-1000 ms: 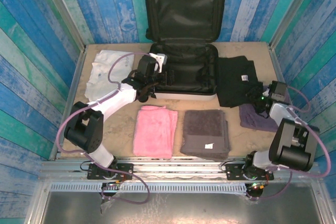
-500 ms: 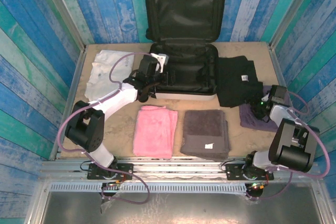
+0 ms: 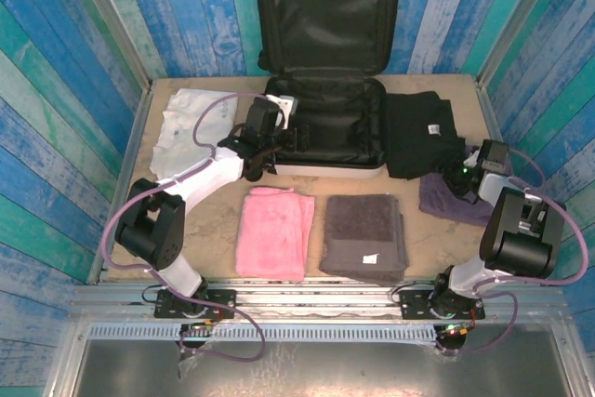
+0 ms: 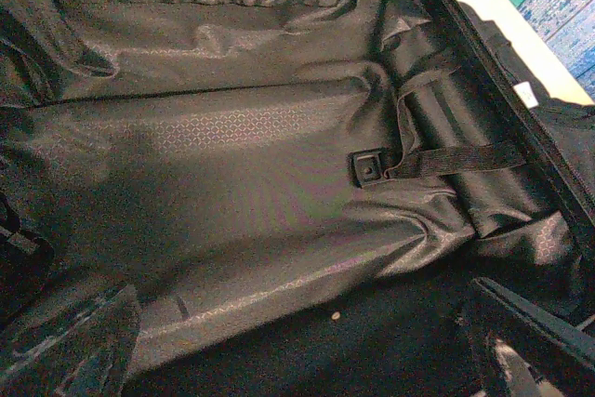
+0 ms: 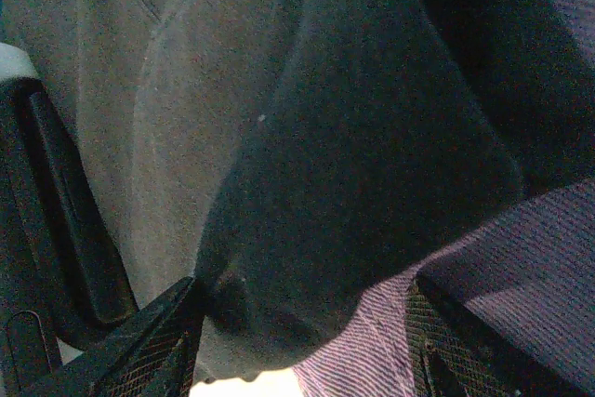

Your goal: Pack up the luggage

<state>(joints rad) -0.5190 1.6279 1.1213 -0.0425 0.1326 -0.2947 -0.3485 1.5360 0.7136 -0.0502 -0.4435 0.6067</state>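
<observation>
The luggage point(image 3: 325, 170) lies open at the back of the table, its lid leaning on the wall. My left gripper point(image 3: 279, 141) hangs over the luggage's left side, open wide. Under that gripper point(image 4: 297, 360) lies bare black lining point(image 4: 242, 137) with a strap buckle point(image 4: 369, 167). My right gripper point(image 3: 462, 178) is low at the right, where the folded black garment point(image 3: 420, 141) meets a purple striped cloth point(image 3: 451, 204). In the right wrist view this gripper point(image 5: 297, 309) is open. The black garment's edge point(image 5: 372, 137) and the purple cloth point(image 5: 521, 258) bulge between its fingers.
A pink towel point(image 3: 274, 230) and a grey towel point(image 3: 364, 234) lie side by side near the front edge. A white garment point(image 3: 191, 118) rests at the back left. Blue plank walls close in the table on three sides.
The right gripper's jaws have narrowed around the fabric, and the purple cloth has bunched slightly toward the black garment. The left arm has stayed put.
</observation>
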